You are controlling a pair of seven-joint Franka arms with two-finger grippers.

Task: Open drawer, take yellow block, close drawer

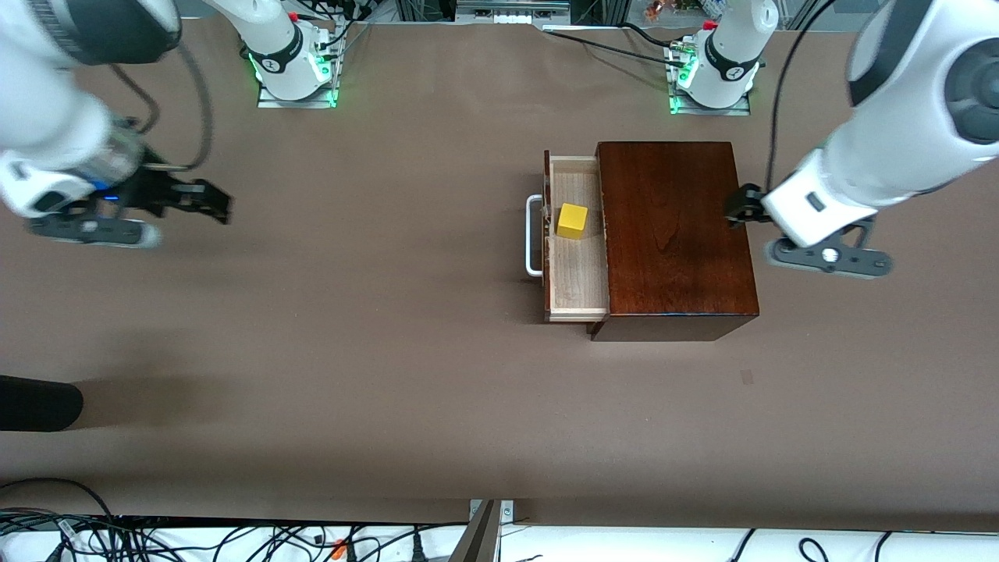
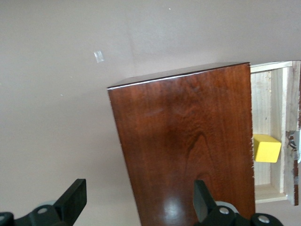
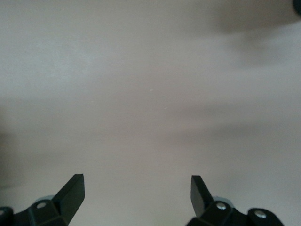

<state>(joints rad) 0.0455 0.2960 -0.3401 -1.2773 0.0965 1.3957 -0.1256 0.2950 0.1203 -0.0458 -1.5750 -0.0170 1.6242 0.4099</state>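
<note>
The drawer (image 1: 579,281) stands pulled out of the mahogany box (image 1: 671,234), with its white handle (image 1: 534,236) facing the right arm's end of the table. The yellow block (image 1: 572,221) lies in the drawer's tray; it also shows in the left wrist view (image 2: 266,148), past the box top (image 2: 188,141). My left gripper (image 1: 741,207) is open and empty, at the box's edge away from the drawer; in its wrist view (image 2: 138,190) the jaws straddle that edge. My right gripper (image 1: 212,201) is open and empty, over bare table well away from the drawer; its wrist view (image 3: 136,184) shows table and a bit of a black object in the top right corner.
A black rounded object (image 1: 39,402) lies near the front edge at the right arm's end. A small tape mark (image 1: 747,377) lies on the table nearer the camera than the box. Cables (image 1: 156,538) run along the front edge.
</note>
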